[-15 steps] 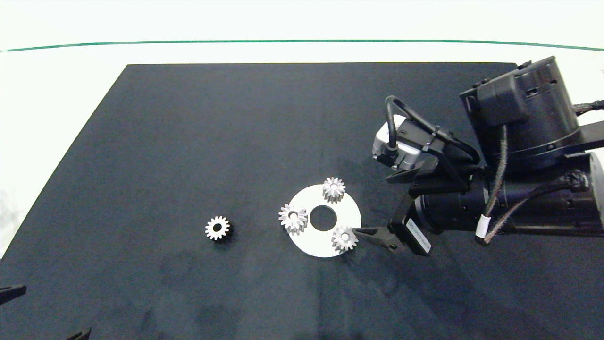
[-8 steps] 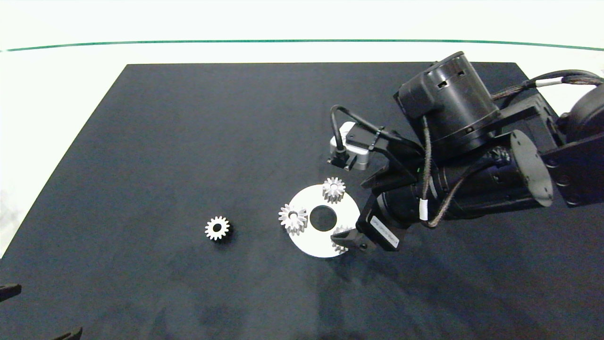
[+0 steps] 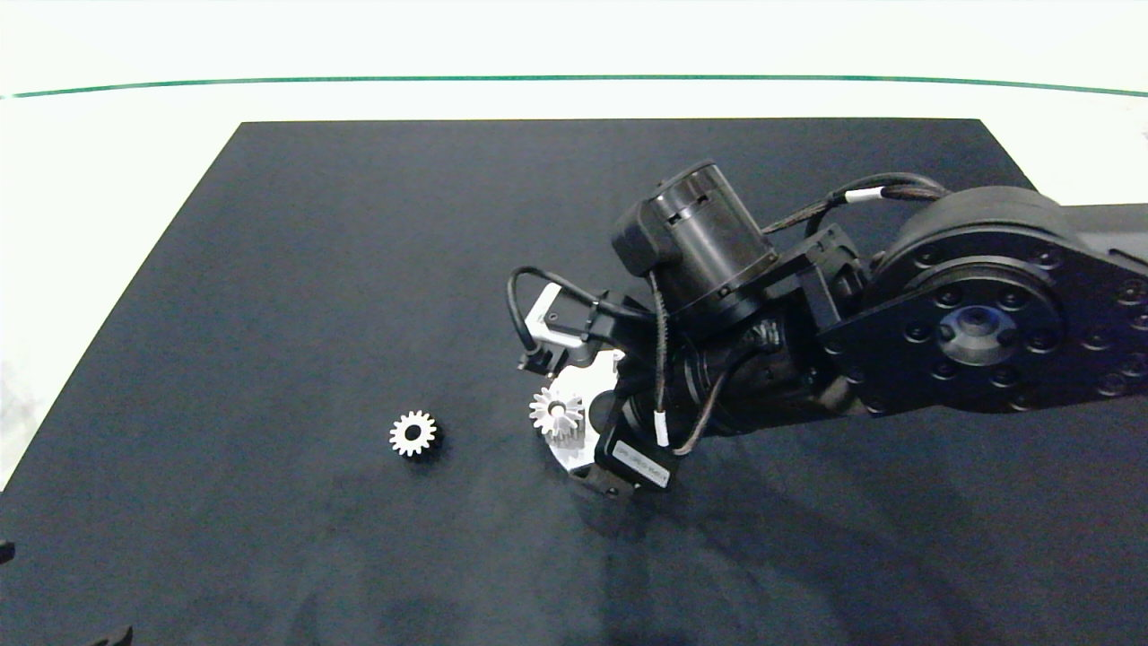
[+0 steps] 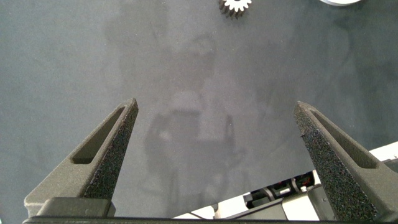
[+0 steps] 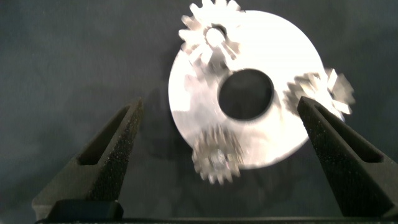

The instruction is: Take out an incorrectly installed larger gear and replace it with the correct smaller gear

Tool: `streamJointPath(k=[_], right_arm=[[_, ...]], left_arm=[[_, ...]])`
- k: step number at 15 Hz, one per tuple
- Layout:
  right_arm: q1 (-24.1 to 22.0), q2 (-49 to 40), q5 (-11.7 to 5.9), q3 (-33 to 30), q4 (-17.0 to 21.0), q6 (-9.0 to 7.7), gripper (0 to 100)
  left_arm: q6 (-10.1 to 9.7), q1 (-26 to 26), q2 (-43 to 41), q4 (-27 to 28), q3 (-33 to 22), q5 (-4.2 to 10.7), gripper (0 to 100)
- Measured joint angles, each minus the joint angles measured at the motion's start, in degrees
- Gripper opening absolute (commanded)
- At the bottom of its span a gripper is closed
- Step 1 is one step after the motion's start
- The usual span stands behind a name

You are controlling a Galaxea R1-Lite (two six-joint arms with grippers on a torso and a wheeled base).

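Note:
The larger gear, silver with long pointed teeth, sits at the left edge of the white disc. My right arm hangs over the disc and hides most of it. In the right wrist view the disc carries three gears: the larger gear and two small ones. My right gripper is open above the disc and holds nothing. The smaller gear lies loose on the mat, left of the disc. It also shows in the left wrist view, far ahead of my open left gripper.
A black mat covers the table, with pale table surface around it and a green line at the far side. The left arm sits at the mat's near left corner.
My right arm has swung left over the disc, now hiding two of its gears. The gears have not moved. The left gripper has slipped further out of the head view.

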Motion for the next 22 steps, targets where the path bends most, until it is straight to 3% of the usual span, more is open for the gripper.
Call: streamJointPath(k=[4, 14, 22], right_arm=[[0.7, 3.2, -1.44, -3.0, 0.1, -1.61, 100], [0.5, 10.0, -1.51, -10.7, 0.7, -0.72, 100], [0.7, 11.4, -1.57, -12.0, 1.6, -0.28, 85]], left_arm=[[0.01, 0.0, -0.5, 0.0, 0.0, 0.02, 100], [0.01, 0.0, -1.2, 0.0, 0.0, 0.05, 100], [0.01, 0.0, -1.3, 0.0, 0.0, 0.02, 100]])
